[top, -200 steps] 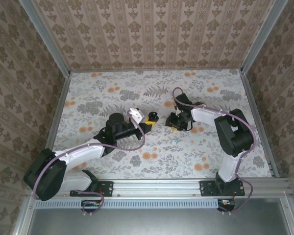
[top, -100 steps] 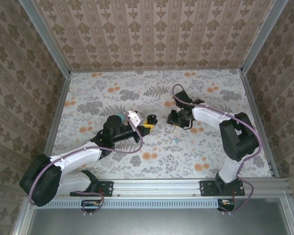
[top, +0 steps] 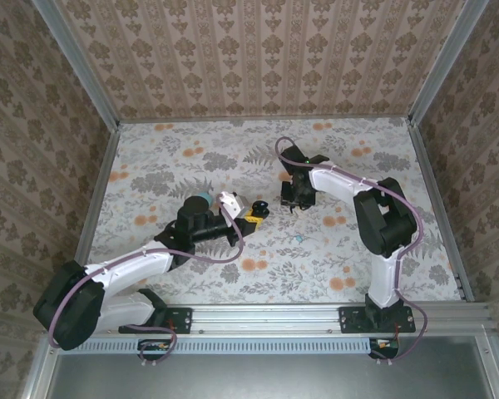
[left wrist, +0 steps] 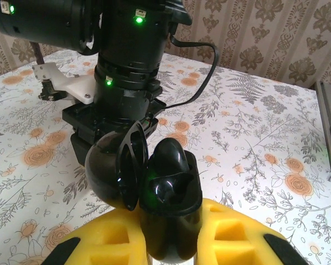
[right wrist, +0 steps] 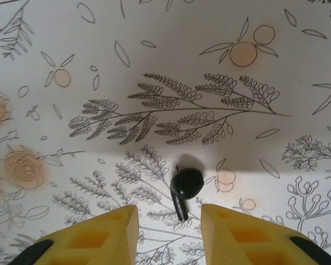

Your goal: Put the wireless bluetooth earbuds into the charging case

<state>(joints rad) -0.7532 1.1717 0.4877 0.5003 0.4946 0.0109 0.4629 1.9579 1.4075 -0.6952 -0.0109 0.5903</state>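
Your left arm point(top: 141, 262) lies low over the floral counter point(top: 191, 150). Its forearm angles up and to the right, so the left claw point(top: 251, 212) points right near the middle. The left claw's yellow fingers point(left wrist: 231, 240) are clamped on the charging case point(left wrist: 168, 190). The case is a glossy black clamshell, held upright with its lid swung open to the left.

Your right arm point(top: 382, 224) rises from its base, folds at the elbow and stretches left. Its wrist is bent down, so the right claw point(top: 293, 198) points at the counter just beside the case. In the right wrist view, the right claw point(right wrist: 168, 226) stands apart. A single black earbud point(right wrist: 186, 185) lies on the counter between the yellow fingertips, stem toward the claw, touching neither.
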